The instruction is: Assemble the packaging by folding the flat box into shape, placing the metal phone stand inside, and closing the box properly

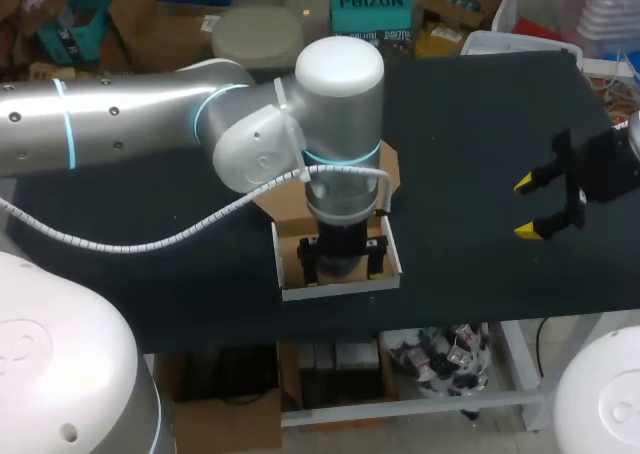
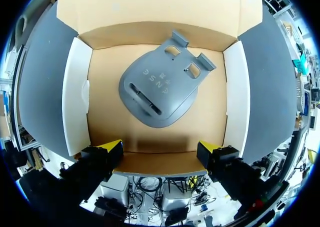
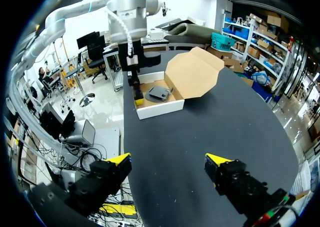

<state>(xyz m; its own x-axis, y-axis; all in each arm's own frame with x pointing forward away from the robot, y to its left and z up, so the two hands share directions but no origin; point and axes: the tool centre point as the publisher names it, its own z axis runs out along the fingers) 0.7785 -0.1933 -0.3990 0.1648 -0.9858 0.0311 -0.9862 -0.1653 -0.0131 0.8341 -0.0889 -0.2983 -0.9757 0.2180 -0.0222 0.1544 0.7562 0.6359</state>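
The folded box (image 1: 340, 289) with white walls and a brown inside sits near the table's front edge, its lid (image 1: 392, 169) standing open at the back. The grey metal phone stand (image 2: 160, 89) lies flat on the box floor. My left gripper (image 2: 160, 149) hangs open low inside the box, just behind the front wall, its fingers apart and holding nothing, the stand just ahead of them. In the head view the left arm hides most of the box's inside. My right gripper (image 1: 527, 209) is open and empty, well to the right of the box (image 3: 160, 108).
The black table (image 1: 480, 124) shows bare surface between the box and my right gripper. The box's lid (image 3: 192, 74) leans back toward the table's far side. The table's front edge runs just below the box.
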